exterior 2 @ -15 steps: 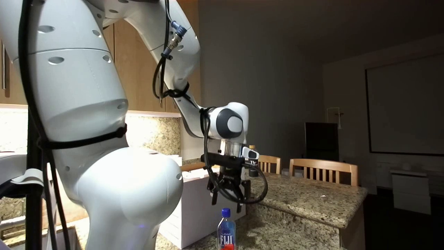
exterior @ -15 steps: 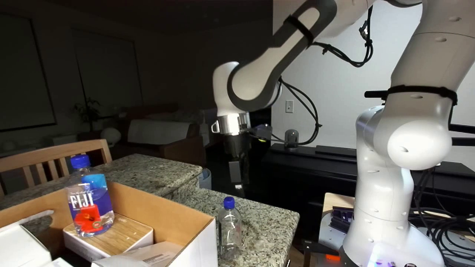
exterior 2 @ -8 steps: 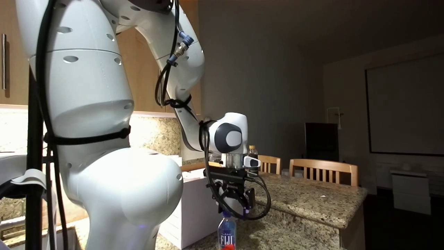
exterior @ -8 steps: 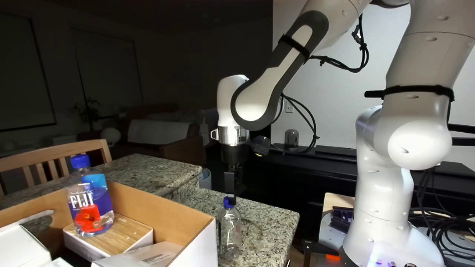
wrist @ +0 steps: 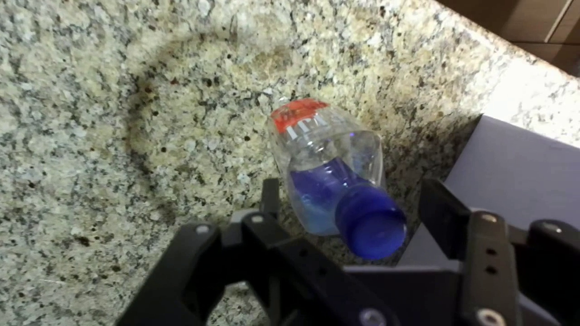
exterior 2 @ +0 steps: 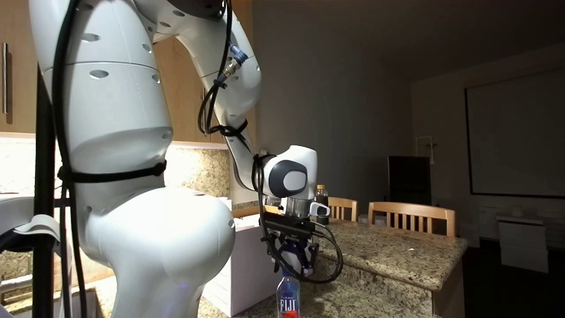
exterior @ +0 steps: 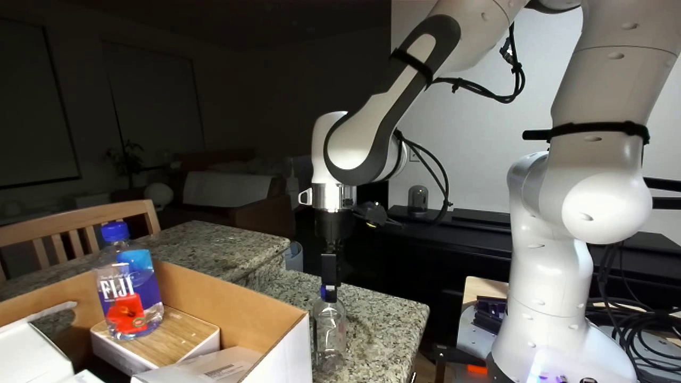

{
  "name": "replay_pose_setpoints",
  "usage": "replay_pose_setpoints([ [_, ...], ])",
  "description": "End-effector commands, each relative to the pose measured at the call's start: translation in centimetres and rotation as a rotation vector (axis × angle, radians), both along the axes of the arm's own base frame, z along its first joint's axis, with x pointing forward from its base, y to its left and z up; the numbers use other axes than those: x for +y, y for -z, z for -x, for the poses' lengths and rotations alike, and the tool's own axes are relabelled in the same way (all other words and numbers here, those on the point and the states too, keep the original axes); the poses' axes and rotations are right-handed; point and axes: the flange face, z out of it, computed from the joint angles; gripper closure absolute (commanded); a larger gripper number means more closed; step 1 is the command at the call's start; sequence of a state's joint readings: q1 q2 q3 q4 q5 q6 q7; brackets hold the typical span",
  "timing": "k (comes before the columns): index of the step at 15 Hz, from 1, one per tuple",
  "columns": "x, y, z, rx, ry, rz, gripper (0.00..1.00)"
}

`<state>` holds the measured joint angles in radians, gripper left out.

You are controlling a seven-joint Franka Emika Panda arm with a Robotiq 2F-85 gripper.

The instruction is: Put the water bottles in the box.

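Observation:
One water bottle (exterior: pixel 330 338), clear with a blue cap, stands upright on the granite counter beside the box. It also shows in an exterior view (exterior 2: pixel 288 297) and in the wrist view (wrist: pixel 326 181). My gripper (exterior: pixel 330 292) points down at its cap, also seen in an exterior view (exterior 2: pixel 292 269). In the wrist view my gripper (wrist: pixel 355 206) is open, with one finger on each side of the cap and gaps between. The other water bottle (exterior: pixel 130 292) stands inside the cardboard box (exterior: pixel 229 303). The box's white outer wall shows in an exterior view (exterior 2: pixel 251 265).
Inside the box are a flat wood-topped box (exterior: pixel 181 332), white packages (exterior: pixel 32 356) and a paper envelope (exterior: pixel 229 364). A raised granite counter (exterior: pixel 213 250) stands behind the box. A dark bottle with a yellow cap (exterior 2: pixel 322 198) stands on it. Wooden chairs (exterior 2: pixel 410 212) are beyond.
My gripper has come down from above the bottle, so its fingers are now at the height of the cap. The fingers stay apart. Both bottles and the box have not moved.

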<state>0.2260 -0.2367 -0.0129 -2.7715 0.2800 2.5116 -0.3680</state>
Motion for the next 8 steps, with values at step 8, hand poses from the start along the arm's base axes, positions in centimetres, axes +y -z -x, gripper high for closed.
replay_pose_setpoints([
  [8,0.95,0.27,0.27,-0.015,-0.072,-0.025,0.87],
])
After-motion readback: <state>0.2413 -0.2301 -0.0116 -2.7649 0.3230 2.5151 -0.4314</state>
